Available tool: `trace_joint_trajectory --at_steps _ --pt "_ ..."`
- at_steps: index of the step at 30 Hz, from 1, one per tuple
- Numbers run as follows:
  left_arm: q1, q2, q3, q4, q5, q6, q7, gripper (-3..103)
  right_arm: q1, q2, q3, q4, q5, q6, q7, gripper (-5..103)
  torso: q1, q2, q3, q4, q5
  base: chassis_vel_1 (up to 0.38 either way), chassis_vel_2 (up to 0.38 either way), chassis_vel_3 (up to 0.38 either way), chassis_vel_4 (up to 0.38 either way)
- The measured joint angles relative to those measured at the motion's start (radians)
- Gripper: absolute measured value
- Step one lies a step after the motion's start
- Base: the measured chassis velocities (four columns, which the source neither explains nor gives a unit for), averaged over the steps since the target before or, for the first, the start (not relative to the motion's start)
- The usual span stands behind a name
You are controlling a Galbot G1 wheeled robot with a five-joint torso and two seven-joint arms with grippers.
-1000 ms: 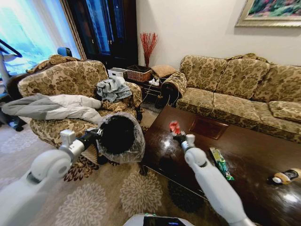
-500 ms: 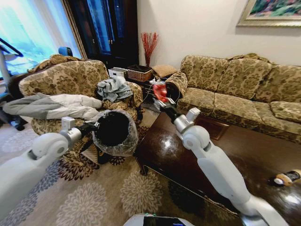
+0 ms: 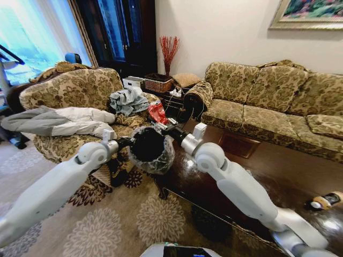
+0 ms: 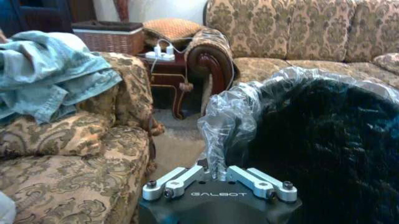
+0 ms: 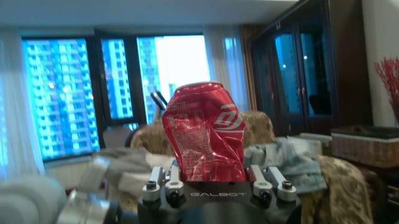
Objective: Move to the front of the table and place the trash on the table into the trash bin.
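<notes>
While the trash bin (image 3: 148,148) is gripped by its liner in the closed left gripper (image 3: 128,142), the red can (image 3: 157,113) is clamped in the right gripper (image 3: 163,125) at the bin's twelve o'clock, beside the glossy table (image 3: 300,182) and floral sofas (image 3: 268,101).

The crushed can (image 5: 206,133) is shiny red metal, creased and dented. The bin (image 3: 148,144) is matt black, lined with a crinkly clear plastic bag (image 4: 227,116). The table (image 3: 278,176) is glossy dark wood.
</notes>
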Motion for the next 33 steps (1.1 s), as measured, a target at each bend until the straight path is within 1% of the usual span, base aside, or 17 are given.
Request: trace_joint_trajectory --at_steps 1,2,4,7,8,10,11,14,16,18,22,25,28,30,31,32,33 --pt "-0.010 -0.003 0.008 0.005 -0.001 0.001 0.000 2 0.000 0.003 -0.009 -0.007 -0.011 -0.002 0.004 47 0.000 0.000 0.000 0.0000 0.0001 0.000 0.000 0.000 0.000" --pt "-0.024 -0.006 0.018 0.011 -0.002 0.002 -0.001 2 -0.002 0.008 -0.025 -0.013 -0.032 -0.011 0.016 44 0.000 0.000 0.000 0.0000 0.0000 0.000 0.000 0.000 0.000" --pt "-0.027 -0.006 0.019 0.012 -0.003 0.002 -0.001 2 -0.004 0.010 -0.030 -0.014 -0.038 -0.019 0.019 44 0.000 0.000 0.000 0.0000 -0.0001 0.000 0.000 0.000 0.000" --pt "-0.021 0.001 0.011 0.011 -0.007 0.003 0.001 2 -0.011 0.013 -0.048 -0.029 -0.086 -0.032 0.030 59 0.000 0.000 0.000 0.0001 -0.0004 0.000 0.000 0.000 0.000" --pt "-0.021 0.001 0.011 0.011 -0.007 0.003 0.001 2 -0.011 0.013 -0.048 -0.029 -0.086 -0.032 0.030 59 0.000 0.000 0.000 0.0001 -0.0004 0.000 0.000 0.000 0.000" --pt "-0.005 0.006 -0.008 0.005 -0.006 0.002 0.002 2 -0.014 0.015 -0.056 -0.035 -0.119 -0.032 0.037 70 0.000 0.000 0.000 0.0002 -0.0004 0.000 0.000 0.000 0.000" --pt "-0.005 0.006 -0.008 0.005 -0.006 0.002 0.002 2 -0.014 0.015 -0.056 -0.035 -0.119 -0.032 0.037 70 0.000 0.000 0.000 0.0002 -0.0004 0.000 0.000 0.000 0.000" --pt "0.021 0.018 -0.036 -0.014 -0.005 0.002 0.004 2 -0.018 0.020 -0.062 -0.033 -0.129 -0.035 0.056 86 0.000 0.000 0.000 0.0003 -0.0003 0.000 0.000 0.000 0.000" --pt "0.025 0.019 -0.040 -0.018 -0.005 0.002 0.004 2 -0.020 0.020 -0.062 -0.032 -0.130 -0.035 0.058 86 0.000 0.000 0.000 0.0003 -0.0003 0.000 0.000 0.000 0.000" --pt "0.040 0.020 -0.057 -0.032 -0.005 0.002 0.005 2 -0.027 0.021 -0.055 -0.020 -0.130 -0.035 0.073 96 0.000 0.000 0.000 0.0002 -0.0002 0.000 0.000 0.000 0.000" --pt "0.058 0.020 -0.072 -0.047 -0.004 0.002 0.005 2 -0.041 0.008 -0.049 0.003 -0.125 -0.035 0.081 100 0.000 0.000 0.000 0.0003 -0.0003 0.000 0.000 0.000 0.000" --pt "0.066 0.019 -0.082 -0.057 -0.004 0.004 0.004 2 -0.053 0.000 -0.040 0.018 -0.118 -0.034 0.089 100 0.000 0.000 0.000 0.0002 -0.0003 0.000 0.000 0.000 0.000" --pt "0.090 0.019 -0.113 -0.078 -0.004 0.007 0.004 2 -0.069 -0.009 -0.002 0.045 -0.094 -0.030 0.120 100 0.000 0.000 0.000 -0.0001 -0.0002 0.000 0.000 0.000 0.000" --pt "0.124 0.021 -0.153 -0.098 -0.004 0.008 0.002 2 -0.085 -0.025 0.044 0.072 -0.061 -0.029 0.174 100 0.000 0.000 0.000 0.0002 0.0002 0.000 0.000 0.000 0.000" --pt "0.154 0.024 -0.186 -0.114 -0.004 0.008 0.003 2 -0.100 -0.049 0.078 0.096 -0.051 -0.029 0.216 100 0.000 0.000 0.000 0.0003 0.0000 0.000 0.000 0.000 0.000" --pt "0.154 0.024 -0.186 -0.114 -0.004 0.008 0.003 2 -0.100 -0.049 0.078 0.096 -0.051 -0.029 0.216 100 0.000 0.000 0.000 0.0003 0.0000 0.000 0.000 0.000 0.000" --pt "0.186 0.028 -0.218 -0.131 -0.005 0.001 0.004 2 -0.126 -0.086 0.121 0.120 -0.077 -0.030 0.230 100 0.000 0.000 0.000 0.0005 0.0001 0.000 0.000 0.000 0.000"
